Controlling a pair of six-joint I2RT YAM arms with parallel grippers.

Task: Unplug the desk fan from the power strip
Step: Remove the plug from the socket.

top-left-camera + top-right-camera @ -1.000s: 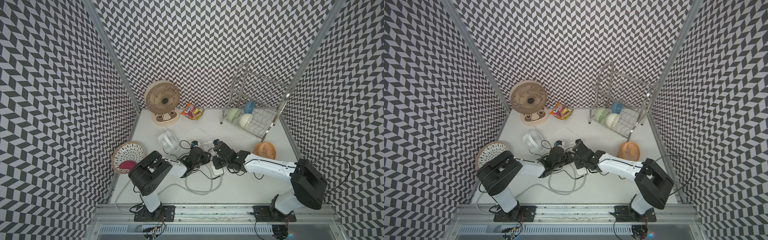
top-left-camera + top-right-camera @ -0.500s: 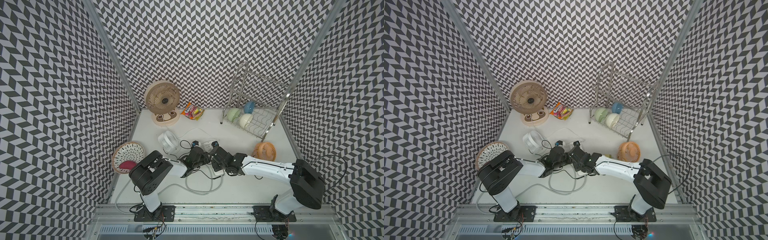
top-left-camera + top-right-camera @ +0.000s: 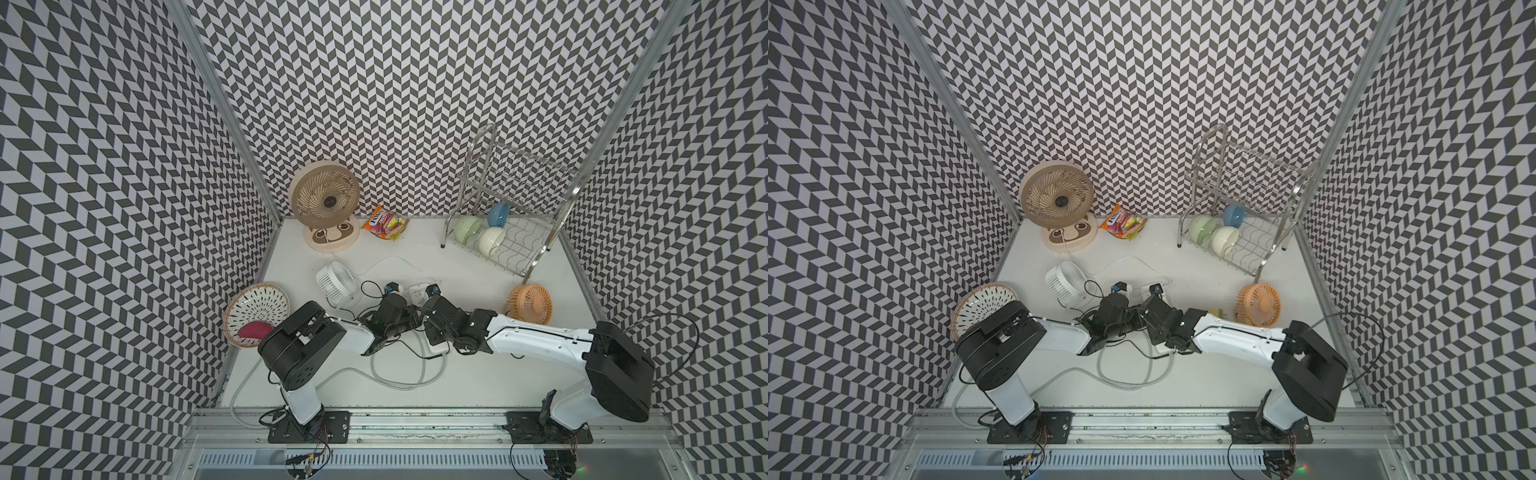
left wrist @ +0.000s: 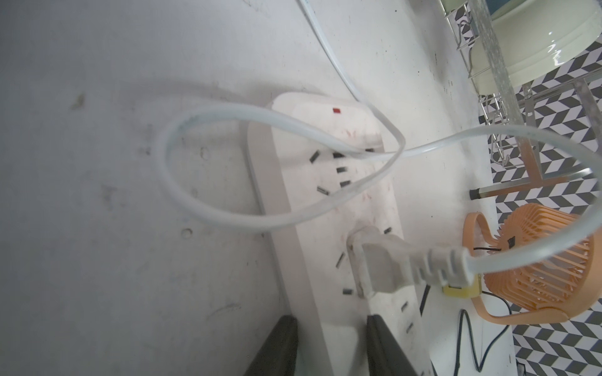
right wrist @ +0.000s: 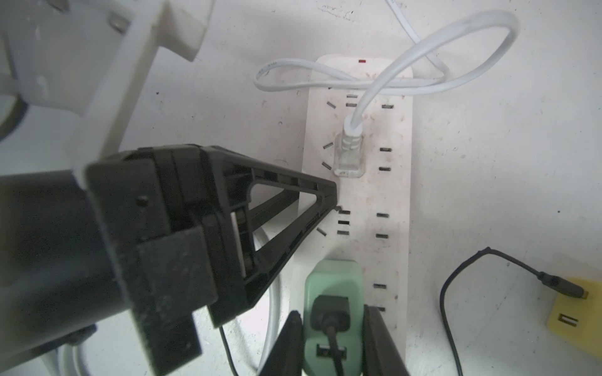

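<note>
The white power strip [image 5: 358,195] lies flat between both arms, mostly covered by them in both top views [image 3: 417,289]. My right gripper [image 5: 332,325] is shut on a green adapter plug [image 5: 332,280] that sits in the strip's near end, with a black cable leaving it. My left gripper [image 4: 330,322] is open, with one finger on top of the strip and one beside its long edge; its fingers [image 5: 322,201] touch that edge. A small white desk fan [image 3: 334,279] stands left of the strip, with a black cable looping by it.
A white plug [image 5: 350,156] with a looped white cord sits mid-strip. A yellow plug [image 5: 573,312] lies loose beside an orange fan [image 3: 530,303]. A beige fan [image 3: 326,199], snack packet [image 3: 384,224], dish rack [image 3: 511,245] and woven basket [image 3: 255,311] ring the table.
My right gripper has shifted a little to the left, closer to the left gripper. The left arm has stayed where it was.
</note>
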